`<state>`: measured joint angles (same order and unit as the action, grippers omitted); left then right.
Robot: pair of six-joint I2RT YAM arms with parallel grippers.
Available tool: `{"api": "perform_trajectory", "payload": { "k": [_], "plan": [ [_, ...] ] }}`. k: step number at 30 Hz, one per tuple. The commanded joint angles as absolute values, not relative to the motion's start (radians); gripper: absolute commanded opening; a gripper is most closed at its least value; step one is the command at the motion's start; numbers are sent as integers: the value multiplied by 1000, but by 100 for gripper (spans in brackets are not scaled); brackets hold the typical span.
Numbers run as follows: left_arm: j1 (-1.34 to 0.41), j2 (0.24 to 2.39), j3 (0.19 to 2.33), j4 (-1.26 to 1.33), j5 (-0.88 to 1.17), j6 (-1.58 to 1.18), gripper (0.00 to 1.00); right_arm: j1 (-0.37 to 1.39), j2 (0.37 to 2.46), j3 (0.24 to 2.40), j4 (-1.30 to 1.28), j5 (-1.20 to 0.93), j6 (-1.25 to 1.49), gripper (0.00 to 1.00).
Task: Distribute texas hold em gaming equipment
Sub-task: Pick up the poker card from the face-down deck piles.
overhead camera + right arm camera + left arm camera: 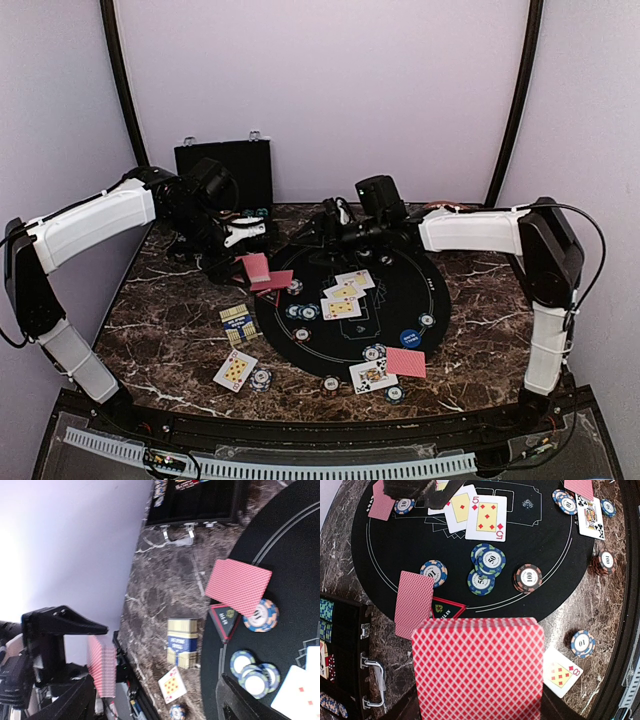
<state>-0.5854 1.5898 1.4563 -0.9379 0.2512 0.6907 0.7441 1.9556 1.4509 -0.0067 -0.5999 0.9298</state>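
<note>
deck (477, 667): red-white lattice backs; mat (530, 535): black; table (570, 615): brown marble

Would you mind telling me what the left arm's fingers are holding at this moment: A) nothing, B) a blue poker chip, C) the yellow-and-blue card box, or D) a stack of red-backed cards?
D: the stack of red-backed cards fills the foreground of the left wrist view, gripped at its lower edge.

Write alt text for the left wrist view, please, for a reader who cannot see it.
A deck of red-backed cards, gripped by the left gripper, fills the lower middle. Beyond it, a round black mat on a marble table carries face-up cards and chips, with a face-down card at its edge. An open black case sits far left.
</note>
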Motion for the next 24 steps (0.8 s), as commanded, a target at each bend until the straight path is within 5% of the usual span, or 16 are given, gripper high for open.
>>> {"api": "perform_trajectory", "payload": {
  "k": [1,24],
  "plan": [
    [-579,1583,1479,-920,286,678,0,761,1976,1407,249,-772,1100,86],
    [-581,1625,1542,-906,336,669,0,853,2166,1651,170,-927,1062,86]
  ]
}}
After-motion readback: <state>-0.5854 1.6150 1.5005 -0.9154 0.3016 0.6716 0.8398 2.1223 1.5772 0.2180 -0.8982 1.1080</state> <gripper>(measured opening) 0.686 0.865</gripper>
